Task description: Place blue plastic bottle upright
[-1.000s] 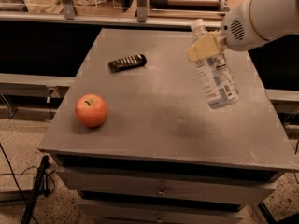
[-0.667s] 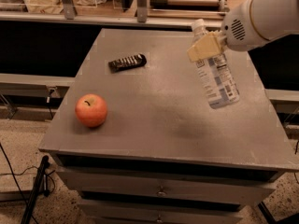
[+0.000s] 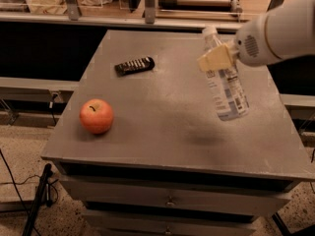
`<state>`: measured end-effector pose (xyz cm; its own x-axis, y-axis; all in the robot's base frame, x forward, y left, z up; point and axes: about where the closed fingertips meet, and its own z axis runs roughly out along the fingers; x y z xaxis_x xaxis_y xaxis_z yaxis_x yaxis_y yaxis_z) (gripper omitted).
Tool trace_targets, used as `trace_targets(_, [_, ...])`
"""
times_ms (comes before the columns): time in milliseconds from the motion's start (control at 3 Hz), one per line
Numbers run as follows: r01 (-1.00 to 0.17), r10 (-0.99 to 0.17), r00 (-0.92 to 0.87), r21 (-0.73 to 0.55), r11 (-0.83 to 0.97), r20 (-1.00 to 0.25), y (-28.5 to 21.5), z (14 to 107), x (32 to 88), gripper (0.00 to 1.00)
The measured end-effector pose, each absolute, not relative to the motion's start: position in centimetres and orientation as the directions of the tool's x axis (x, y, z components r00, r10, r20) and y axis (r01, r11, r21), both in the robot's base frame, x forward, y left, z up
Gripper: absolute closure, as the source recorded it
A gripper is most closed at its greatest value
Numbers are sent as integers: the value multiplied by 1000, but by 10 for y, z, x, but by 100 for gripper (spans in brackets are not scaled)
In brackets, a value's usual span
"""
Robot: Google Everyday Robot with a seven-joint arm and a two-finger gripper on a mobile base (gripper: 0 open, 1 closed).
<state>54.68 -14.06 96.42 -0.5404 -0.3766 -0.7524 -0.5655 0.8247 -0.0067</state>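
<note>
One end effector (image 3: pixel 216 59), clamped on the blue plastic bottle (image 3: pixel 230 92) near its cap; long axis slightly tilted, base hanging below the grip, off the surface (image 3: pixel 167 107), right of the apple (image 3: pixel 96 116).

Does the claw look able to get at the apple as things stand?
Probably not yet. The claw is shut on the blue plastic bottle, holding it tilted above the right side of the table; the apple sits near the left front. Nothing stands between them, but the claw is occupied.
</note>
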Motion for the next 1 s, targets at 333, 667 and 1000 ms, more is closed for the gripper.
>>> trace_targets(333, [-531,-286,-462,3,847,-840,-163,956,550,100])
trace_targets(667, [-484,-224,-373,-17,875,-900,-182,978,556,100])
trace_targets(1000, [-481,-223,-370,-19,876,-902,-184,980,556,100])
